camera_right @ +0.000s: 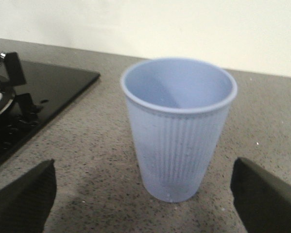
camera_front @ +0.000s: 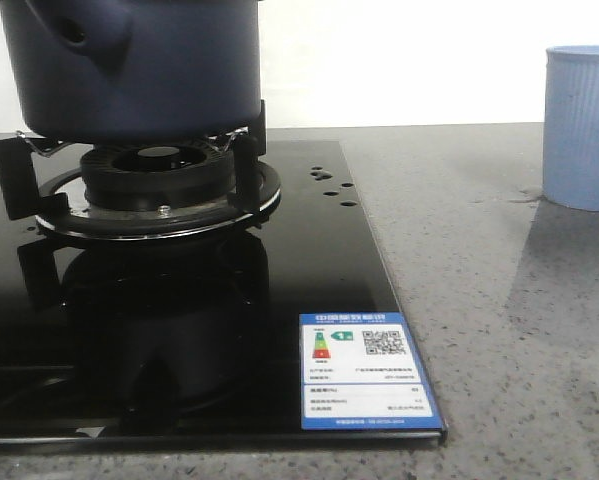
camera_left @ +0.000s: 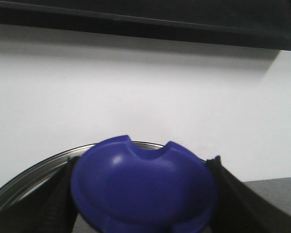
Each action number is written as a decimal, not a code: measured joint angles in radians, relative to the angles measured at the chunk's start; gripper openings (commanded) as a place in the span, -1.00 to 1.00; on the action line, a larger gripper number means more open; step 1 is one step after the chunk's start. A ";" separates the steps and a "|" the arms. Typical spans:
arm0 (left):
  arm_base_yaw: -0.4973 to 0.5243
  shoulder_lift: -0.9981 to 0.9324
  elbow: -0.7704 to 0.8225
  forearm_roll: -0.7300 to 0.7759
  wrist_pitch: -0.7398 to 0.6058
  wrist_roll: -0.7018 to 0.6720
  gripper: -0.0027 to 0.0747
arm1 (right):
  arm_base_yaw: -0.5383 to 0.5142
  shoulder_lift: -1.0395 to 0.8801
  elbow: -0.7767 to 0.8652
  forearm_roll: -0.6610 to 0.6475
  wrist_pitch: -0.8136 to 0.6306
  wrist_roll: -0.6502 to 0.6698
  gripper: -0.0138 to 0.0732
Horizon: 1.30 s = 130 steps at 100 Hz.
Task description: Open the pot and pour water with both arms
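The dark navy pot (camera_front: pixel 139 70) stands on the gas burner (camera_front: pixel 159 185) at the back left; its top is cut off by the front view. In the left wrist view my left gripper (camera_left: pixel 143 194) is shut on a glossy blue lid knob (camera_left: pixel 140 184), with black fingers (camera_left: pixel 53 204) pressing both sides. The lid's metal rim (camera_left: pixel 33 172) curves behind the knob; I cannot tell whether the lid rests on the pot. A light blue ribbed cup (camera_right: pixel 177 131) stands upright on the counter at the right (camera_front: pixel 582 125). My right gripper (camera_right: pixel 144 165) is open, its fingers (camera_right: pixel 24 194) wide of the cup.
A black glass cooktop (camera_front: pixel 309 290) with a pan support (camera_front: pixel 14 175) covers the left of the grey speckled counter (camera_front: pixel 509 330). A blue-edged label (camera_front: pixel 367 370) sits at the cooktop's front right corner. A white wall (camera_front: pixel 399 60) runs behind.
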<state>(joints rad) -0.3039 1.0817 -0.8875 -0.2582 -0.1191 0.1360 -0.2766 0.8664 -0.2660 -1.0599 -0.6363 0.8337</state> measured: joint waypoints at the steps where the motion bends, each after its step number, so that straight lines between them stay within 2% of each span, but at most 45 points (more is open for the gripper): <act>1: -0.007 0.000 0.000 0.000 0.000 0.000 0.05 | 0.000 -0.008 0.001 -0.003 0.000 0.004 0.84; 23: -0.115 0.071 0.000 0.001 -0.023 0.000 0.05 | 0.000 -0.065 0.005 -0.093 0.001 0.103 0.84; 53: -0.212 0.199 0.000 0.001 -0.152 0.000 0.05 | 0.000 -0.065 0.005 -0.147 -0.016 0.125 0.84; 80: -0.218 0.271 0.000 0.004 -0.183 0.002 0.05 | 0.000 -0.065 0.005 -0.170 -0.026 0.125 0.84; 130: -0.218 0.278 0.000 0.007 -0.194 0.004 0.05 | 0.000 -0.065 0.005 -0.170 -0.030 0.127 0.84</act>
<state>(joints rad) -0.5222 1.3599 -0.8875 -0.2508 -0.3132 0.1396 -0.2766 0.8017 -0.2611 -1.2298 -0.6666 0.9606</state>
